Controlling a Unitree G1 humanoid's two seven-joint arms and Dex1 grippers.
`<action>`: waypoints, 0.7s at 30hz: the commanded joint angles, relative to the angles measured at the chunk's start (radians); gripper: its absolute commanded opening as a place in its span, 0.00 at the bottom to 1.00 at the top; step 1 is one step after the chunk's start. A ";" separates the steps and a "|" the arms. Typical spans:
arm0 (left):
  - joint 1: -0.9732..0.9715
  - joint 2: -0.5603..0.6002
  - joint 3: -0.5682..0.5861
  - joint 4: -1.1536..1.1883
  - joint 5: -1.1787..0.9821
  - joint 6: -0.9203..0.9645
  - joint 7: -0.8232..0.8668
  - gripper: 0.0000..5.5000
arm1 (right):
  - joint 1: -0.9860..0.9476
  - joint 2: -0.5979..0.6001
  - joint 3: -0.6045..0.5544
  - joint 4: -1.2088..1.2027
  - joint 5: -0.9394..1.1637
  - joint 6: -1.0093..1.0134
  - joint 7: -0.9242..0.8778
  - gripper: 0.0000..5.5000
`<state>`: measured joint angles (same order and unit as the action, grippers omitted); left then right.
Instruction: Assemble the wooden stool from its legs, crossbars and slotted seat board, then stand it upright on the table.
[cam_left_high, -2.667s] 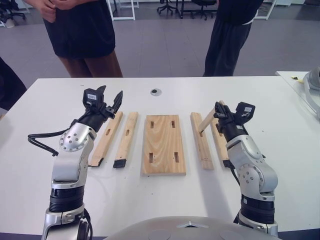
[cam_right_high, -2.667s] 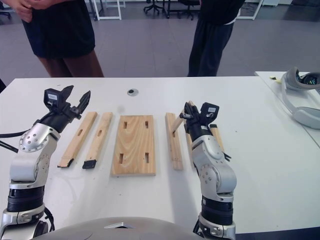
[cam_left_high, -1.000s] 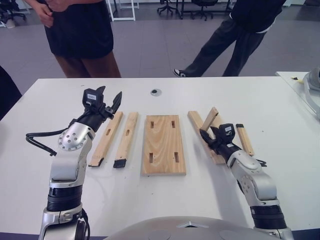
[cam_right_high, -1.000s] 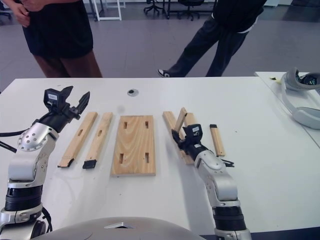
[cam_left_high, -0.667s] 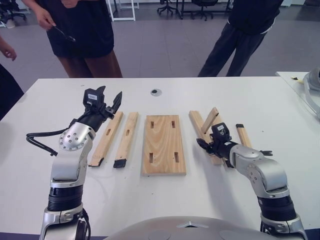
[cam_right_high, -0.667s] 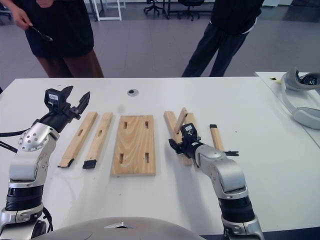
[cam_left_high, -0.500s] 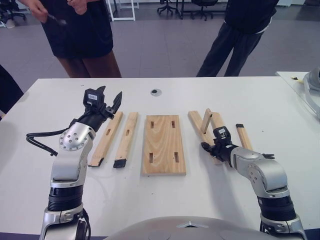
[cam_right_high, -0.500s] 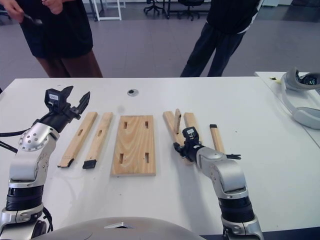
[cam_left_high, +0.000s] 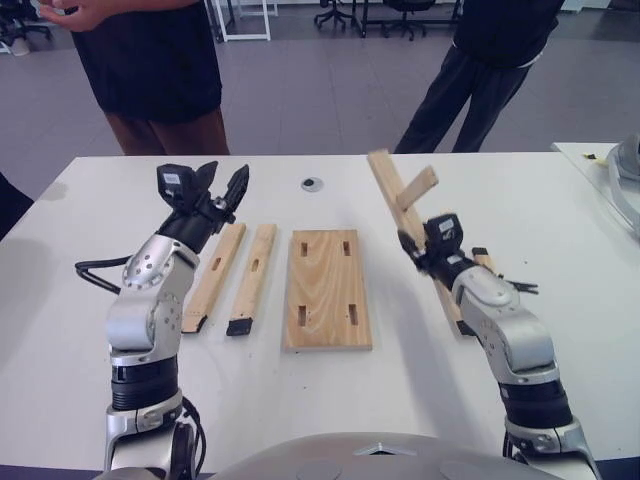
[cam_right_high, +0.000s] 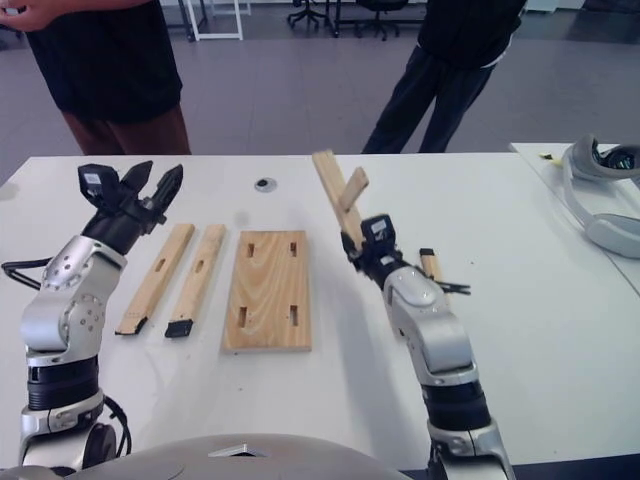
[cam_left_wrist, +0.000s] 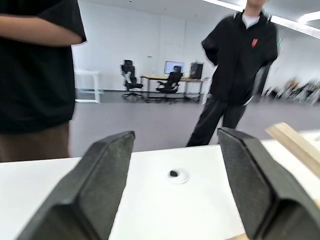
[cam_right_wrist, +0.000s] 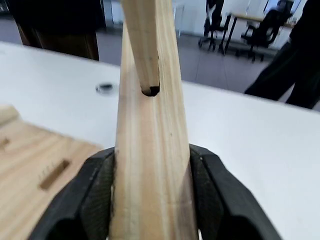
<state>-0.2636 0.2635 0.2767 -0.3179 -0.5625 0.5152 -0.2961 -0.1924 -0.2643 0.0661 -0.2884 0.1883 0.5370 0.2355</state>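
Lifted off the desk, the leg with its crossbar now leans in the right pincer, clamped on it; better to hold firmly and aim for a seat board slot.

You're looking at two matching arms, the left arm and the right arm, each built of rounded silver-grey housings with small screws ringing a round joint cap, and black banded cylinders further back. Each ends in a matte black claw with two wedge-shaped fingers, the left gripper and the right gripper, carrying a small white label on its top block. You can also spot a black cable looping off the left arm and thin black wires at the right wrist.
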 joint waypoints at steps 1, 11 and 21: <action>-0.072 -0.056 0.066 -0.007 -0.271 0.143 0.029 0.55 | -0.130 -0.001 0.078 0.036 0.029 -0.126 0.172 0.37; -0.111 -0.074 0.081 -0.043 -0.674 0.267 0.127 0.55 | -0.211 0.019 0.187 -0.027 0.080 -0.191 0.380 0.37; -0.063 -0.064 0.124 -0.046 -0.701 0.178 0.195 0.28 | -0.175 -0.016 0.195 -0.022 0.075 -0.181 0.402 0.37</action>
<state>-0.3413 0.1840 0.3967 -0.3648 -1.2651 0.7081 -0.1184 -0.3773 -0.2709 0.2586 -0.2950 0.2678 0.3566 0.6274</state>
